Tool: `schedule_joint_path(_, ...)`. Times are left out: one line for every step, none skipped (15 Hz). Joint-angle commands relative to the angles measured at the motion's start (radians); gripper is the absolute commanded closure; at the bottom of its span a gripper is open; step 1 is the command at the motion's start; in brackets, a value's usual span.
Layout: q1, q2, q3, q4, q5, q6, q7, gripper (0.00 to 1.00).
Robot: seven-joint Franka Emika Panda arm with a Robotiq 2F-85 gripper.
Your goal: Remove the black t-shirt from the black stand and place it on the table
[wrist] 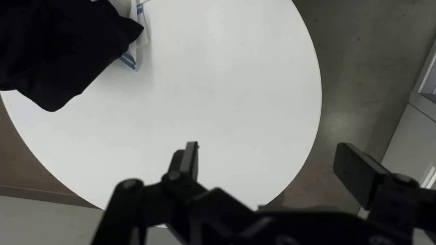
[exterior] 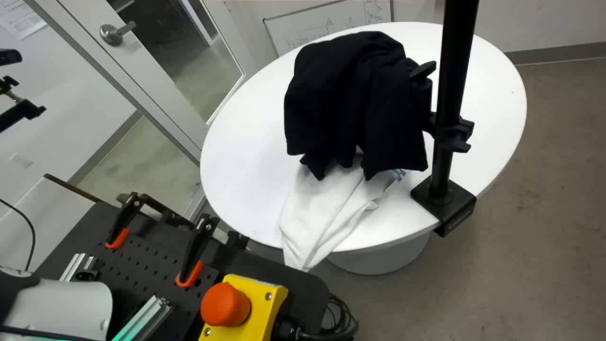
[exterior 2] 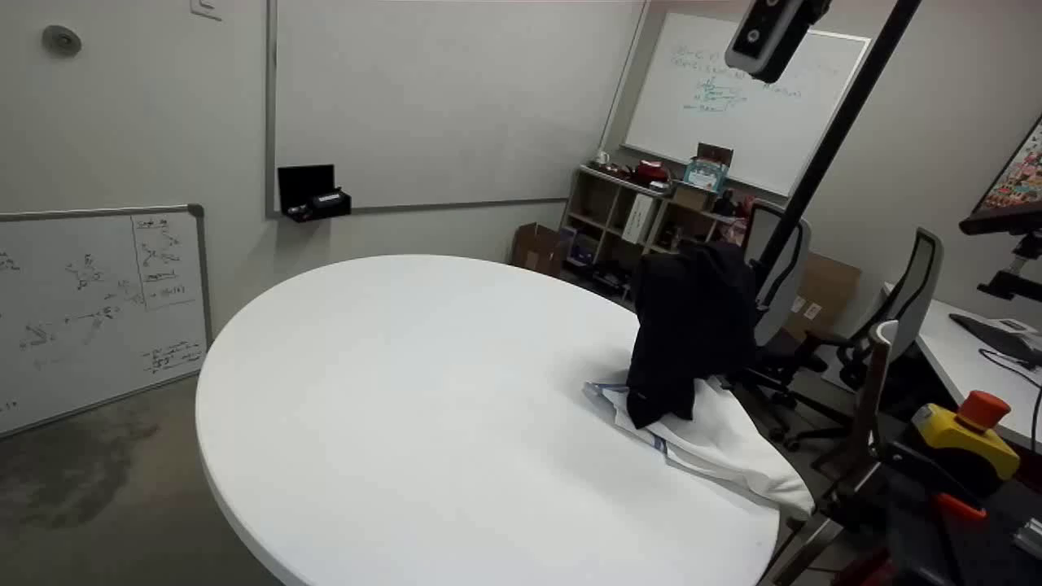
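The black t-shirt (exterior: 350, 99) hangs in loose folds beside the upright black stand (exterior: 452, 71), draped on a part of it that is mostly hidden under the cloth. The shirt (exterior 2: 692, 325) and stand pole (exterior 2: 842, 134) also show in an exterior view. The stand is clamped to the edge of the round white table (exterior: 246, 156). In the wrist view the shirt (wrist: 58, 51) is at the upper left, away from my fingers; the stand is not visible there. My gripper (wrist: 267, 149) is open and empty, above the table's edge. It is out of both exterior views.
A white cloth with blue stripes (exterior: 326, 213) lies under the shirt and hangs over the table's edge. A camera (exterior 2: 765, 37) is near the pole's upper part. A dark cart with clamps (exterior: 189, 251) and a yellow-and-red stop button (exterior: 246, 308) stands beside the table.
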Motion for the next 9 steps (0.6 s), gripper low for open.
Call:
schedule_joint_path(0.026,0.003,-0.024,0.002,-0.009,-0.003,0.007,0.00)
schedule_joint_path(0.026,0.003,-0.024,0.002,-0.009,-0.003,0.007,0.00)
schedule_joint_path(0.026,0.003,-0.024,0.002,-0.009,-0.003,0.007,0.00)
schedule_joint_path(0.025,0.009,-0.028,0.009,-0.004,-0.018,0.001,0.00)
schedule_joint_path(0.023,0.015,-0.036,0.016,-0.001,-0.033,-0.005,0.00)
schedule_joint_path(0.020,0.027,-0.048,0.029,0.001,-0.060,-0.019,0.00)
schedule_joint_path(0.016,0.036,-0.060,0.037,0.004,-0.080,-0.030,0.00)
schedule_joint_path(0.008,0.051,-0.078,0.050,0.003,-0.094,-0.038,0.00)
schedule_joint_path(0.001,0.064,-0.096,0.060,0.001,-0.103,-0.048,0.00)
